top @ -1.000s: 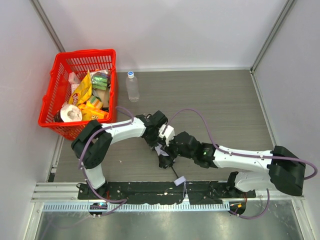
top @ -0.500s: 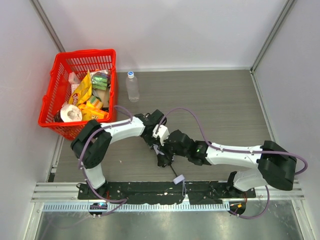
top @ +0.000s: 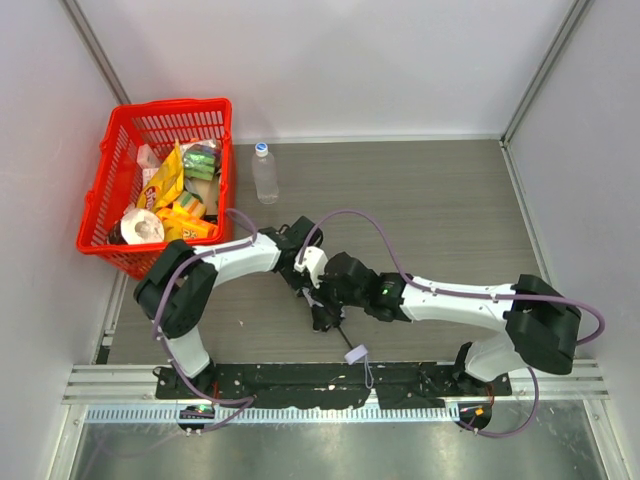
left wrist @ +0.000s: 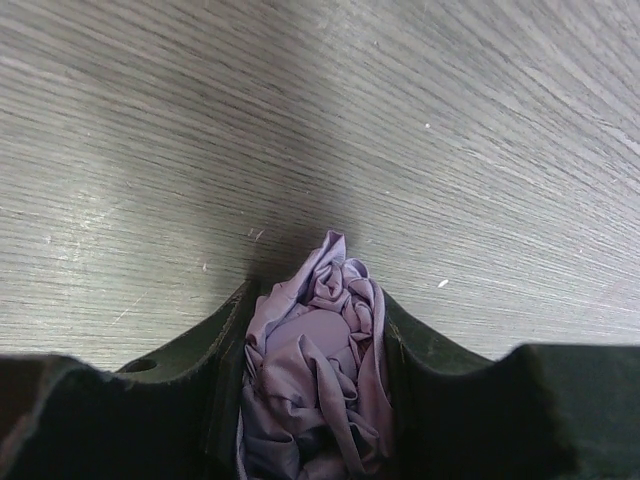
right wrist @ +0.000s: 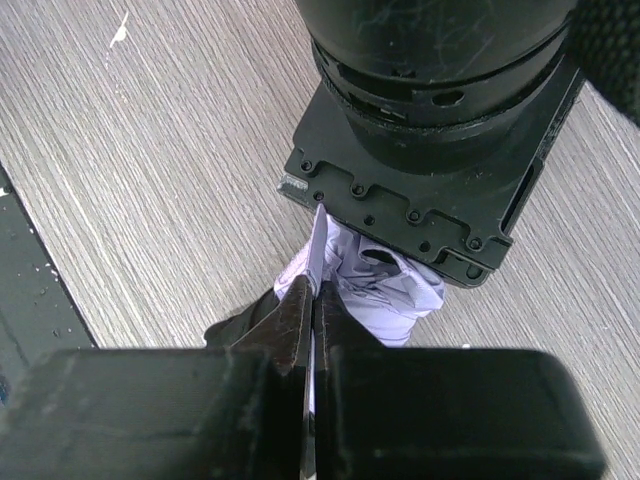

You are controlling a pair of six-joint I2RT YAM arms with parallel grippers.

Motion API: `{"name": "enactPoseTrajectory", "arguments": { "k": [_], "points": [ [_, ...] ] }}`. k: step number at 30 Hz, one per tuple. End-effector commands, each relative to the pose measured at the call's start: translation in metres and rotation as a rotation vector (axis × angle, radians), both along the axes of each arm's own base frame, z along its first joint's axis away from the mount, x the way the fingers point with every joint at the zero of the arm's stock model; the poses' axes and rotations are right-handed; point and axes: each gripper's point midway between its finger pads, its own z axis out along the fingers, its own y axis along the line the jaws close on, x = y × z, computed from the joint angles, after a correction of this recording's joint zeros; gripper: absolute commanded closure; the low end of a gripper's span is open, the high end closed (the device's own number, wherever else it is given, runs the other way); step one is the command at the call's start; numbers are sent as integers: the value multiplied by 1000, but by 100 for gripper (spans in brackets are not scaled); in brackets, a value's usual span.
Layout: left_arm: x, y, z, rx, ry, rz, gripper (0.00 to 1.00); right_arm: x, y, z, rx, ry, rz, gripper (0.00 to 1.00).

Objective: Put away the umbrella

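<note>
Left wrist view shows the left gripper (left wrist: 315, 300) partly closed around the bunched lavender umbrella (left wrist: 315, 370) (only canopy shows), near the middle of the tabletop's (left wrist: 420, 120) near edge. The right gripper (right wrist: 310, 305) is closed tight, pinching a thin pale strip of it.

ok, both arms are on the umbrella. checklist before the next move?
1. Left gripper grip on umbrella: ok, bunched fabric fills the jaws.
2. Right gripper grip: ok, shut on a thin lavender strip of the fabric.
3. Black shaft tucked in: not ok, it sticks out toward the near edge.
4. Bottle clear of the arms: ok, upright and just behind the left one, touching neither.
5. Room in red basket: cannot tell, packets already fill much of it.
</note>
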Motion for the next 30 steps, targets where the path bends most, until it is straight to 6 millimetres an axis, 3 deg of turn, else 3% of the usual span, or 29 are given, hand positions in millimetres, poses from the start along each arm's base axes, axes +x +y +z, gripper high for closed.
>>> {"name": "enactPoseTrajectory", "arguments": {
  "k": [1, 4, 8, 9, 10, 11, 13, 18, 19, 20, 21, 24, 25, 29, 30],
  "points": [
    [28, -13, -14, 103, -184, -43, 100, -38, 49, 18, 104, 70, 228, 99],
    [29, -16, -14, 68, -216, -62, 100, -40, 53, 17, 101, 83, 249, 99],
    [27, -25, -9, -67, -277, -18, 100, -34, 53, 33, 137, 49, 218, 99],
    [28, -25, -5, -74, -294, -6, 100, -27, 57, 57, 216, -8, 189, 99],
    [27, -25, -2, -77, -307, 0, 100, -27, 51, 54, 235, -13, 169, 99],
    [27, -26, 1, -80, -313, 2, 100, -23, 52, 73, 305, -61, 153, 99],
    [24, -29, 4, -88, -290, -11, 100, -20, 47, 80, 335, -125, 157, 99],
    [4, -35, 9, -133, -160, -25, 100, -16, 44, 68, 281, -213, 192, 99],
    [0, -35, 9, -173, -125, -10, 100, -15, 46, 82, 335, -261, 202, 99],
    [-1, -38, 10, -217, -116, 1, 100, -19, 41, 72, 327, -263, 218, 99],
    [-2, -40, 12, -256, -111, 13, 100, -18, 41, 80, 352, -297, 224, 99],
    [5, -40, 17, -311, -166, 38, 100, -24, 43, 70, 309, -252, 253, 99],
    [8, -40, 19, -319, -196, 32, 100, -24, 45, 75, 318, -221, 240, 99],
    [15, -46, 23, -359, -243, -13, 100, -29, 31, 48, 232, -197, 272, 99],
    [15, -47, 22, -364, -248, -22, 100, -28, 32, 50, 256, -203, 262, 99]
  ]
}}
